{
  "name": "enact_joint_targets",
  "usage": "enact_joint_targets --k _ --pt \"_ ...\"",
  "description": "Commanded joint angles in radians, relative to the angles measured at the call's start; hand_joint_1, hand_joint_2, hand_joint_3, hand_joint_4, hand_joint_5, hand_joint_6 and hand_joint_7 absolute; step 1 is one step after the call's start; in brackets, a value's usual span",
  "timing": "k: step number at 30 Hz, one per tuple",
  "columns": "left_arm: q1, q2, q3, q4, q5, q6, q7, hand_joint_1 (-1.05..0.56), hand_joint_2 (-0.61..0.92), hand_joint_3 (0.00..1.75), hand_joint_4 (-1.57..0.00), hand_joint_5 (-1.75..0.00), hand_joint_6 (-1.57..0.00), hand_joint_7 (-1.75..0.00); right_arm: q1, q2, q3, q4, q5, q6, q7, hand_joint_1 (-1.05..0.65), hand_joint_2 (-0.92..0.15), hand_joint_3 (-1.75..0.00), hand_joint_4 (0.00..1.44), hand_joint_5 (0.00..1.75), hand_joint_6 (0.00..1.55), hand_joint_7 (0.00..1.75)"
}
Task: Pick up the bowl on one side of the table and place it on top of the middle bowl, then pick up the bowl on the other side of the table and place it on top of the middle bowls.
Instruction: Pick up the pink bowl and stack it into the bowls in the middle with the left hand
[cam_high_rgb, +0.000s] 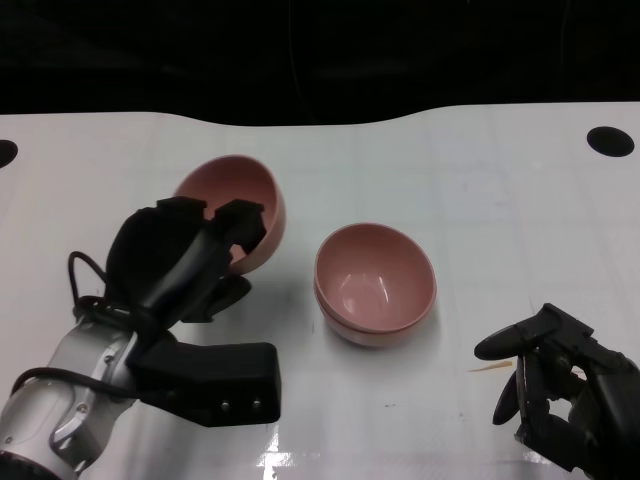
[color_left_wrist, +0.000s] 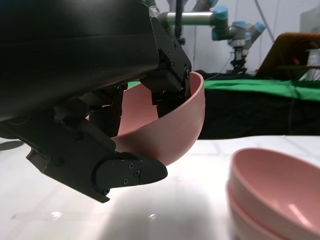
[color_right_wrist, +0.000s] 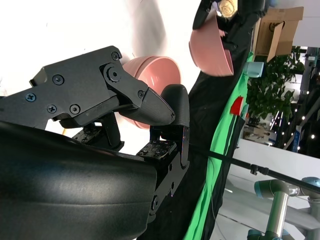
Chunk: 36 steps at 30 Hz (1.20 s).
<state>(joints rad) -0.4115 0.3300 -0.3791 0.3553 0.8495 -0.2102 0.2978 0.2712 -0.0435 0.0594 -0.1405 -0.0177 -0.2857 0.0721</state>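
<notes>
Pink bowl (cam_high_rgb: 235, 200), a smooth rounded ceramic-looking vessel, was held by the robot's left hand (cam_high_rgb: 185, 265) in the upper left of the head view, tilted on its side with its opening turned up and away from the camera. The left wrist view showed black fingers (color_left_wrist: 172, 75) hooked over the rim into the bowl's hollow, with a lower finger pressed against its outer wall, so the bowl was pinched between them and appeared to be clear of the white tabletop (cam_high_rgb: 480, 170).

At frame centre stood the stack of two pink bowls (cam_high_rgb: 375, 285), one nested in the other, upright and resting on the tabletop. One side bowl therefore appeared already placed; the held bowl was judged to be the second.

The stack lay to the right of the held bowl and slightly lower in the frame, near but apart from it. The left hand was the nearer to the stack. The coming move was judged to require carrying the bowl rightward and levelling its rim over the stack.

The right hand (cam_high_rgb: 560, 385), at lower right, held nothing; its fingers were loosely curled and apart.
</notes>
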Motion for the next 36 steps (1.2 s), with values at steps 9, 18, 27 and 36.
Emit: enact_joint_targets --k 9,18,27,36 --pt "-0.125 -0.075 -0.059 0.071 -0.039 -0.107 -0.01 -0.24 0.61 0.8 -0.8 -1.72 -0.84 -1.22 0.004 0.005 0.0 -0.019 0.003 0.027 -0.001 -0.07 -0.47 -1.24 0.78 1.67 0.72 1.37" --pt "-0.189 -0.108 -0.138 0.117 -0.003 -0.139 -0.041 -0.23 0.71 0.63 -0.78 -1.72 -0.77 -1.42 0.003 0.005 0.0 -0.014 0.004 0.024 -0.002 -0.08 -0.47 -1.23 0.79 1.66 0.74 1.35" --pt "-0.248 -0.113 -0.222 0.142 0.073 -0.096 -0.124 -0.3 0.85 0.12 -0.8 -1.67 -1.0 -0.67 0.007 0.007 0.002 -0.023 0.008 0.037 0.001 -0.08 -0.48 -1.22 0.79 1.65 0.74 1.33" --pt "-0.256 -0.112 -0.246 0.141 0.078 -0.069 -0.195 -0.33 0.89 0.01 -0.8 -1.43 -1.07 -0.38 0.009 0.006 0.004 -0.03 0.009 0.045 0.001 -0.08 -0.5 -1.19 0.79 1.65 0.74 1.33"
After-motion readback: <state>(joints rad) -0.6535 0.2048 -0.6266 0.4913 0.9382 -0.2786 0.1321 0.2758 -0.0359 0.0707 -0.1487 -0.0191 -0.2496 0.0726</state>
